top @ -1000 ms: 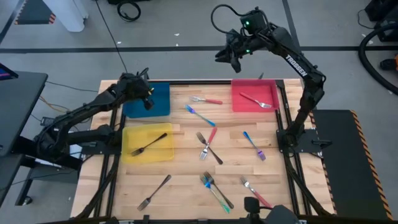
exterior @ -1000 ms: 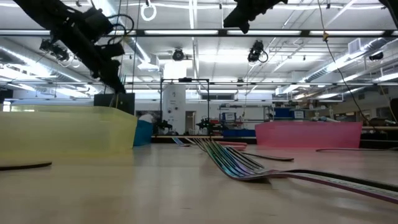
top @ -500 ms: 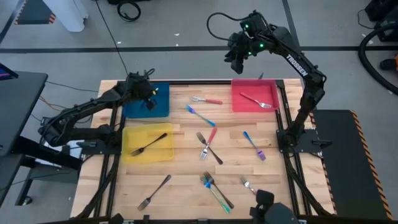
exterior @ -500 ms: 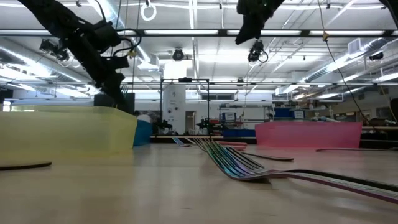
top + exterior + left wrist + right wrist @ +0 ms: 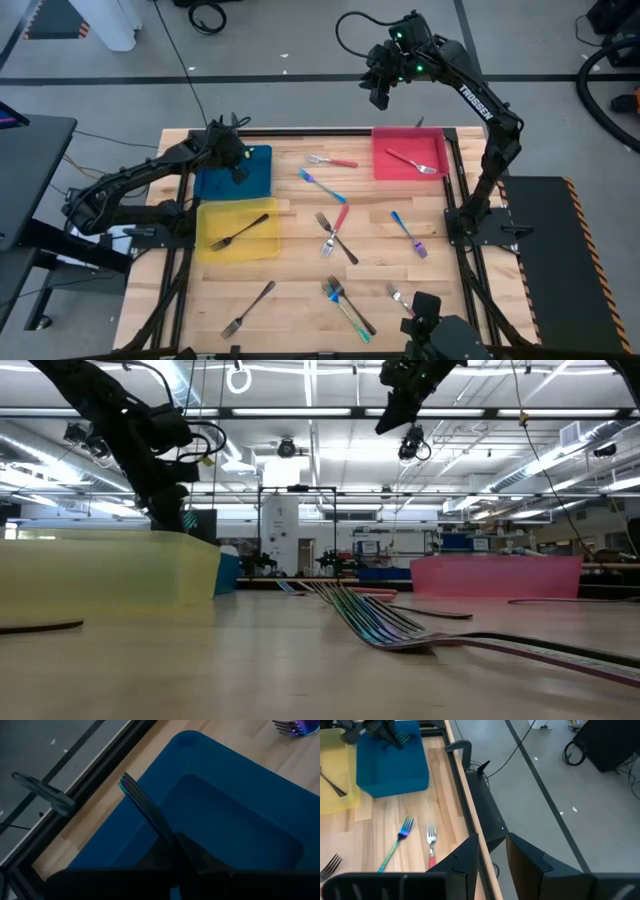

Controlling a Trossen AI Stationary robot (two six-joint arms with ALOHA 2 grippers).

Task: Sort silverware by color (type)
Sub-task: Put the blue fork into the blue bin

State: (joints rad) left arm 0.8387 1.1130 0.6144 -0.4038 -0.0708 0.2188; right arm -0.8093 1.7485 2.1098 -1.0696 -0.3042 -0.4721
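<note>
Forks lie scattered across your counter from above; one rests in the yellow tray, another in the red tray. Your left end effector hovers over the blue tray. Left wrist view: its fingers clamp a rainbow-tined fork. Your right end effector hangs beyond the counter, fingers parted, empty.

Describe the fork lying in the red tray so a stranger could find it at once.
Start at the flat red tray, at the table's far edge on the right arm's side. The pink-handled fork lies slantwise inside it. It is the only fork in that tray; the rest lie elsewhere.
</note>
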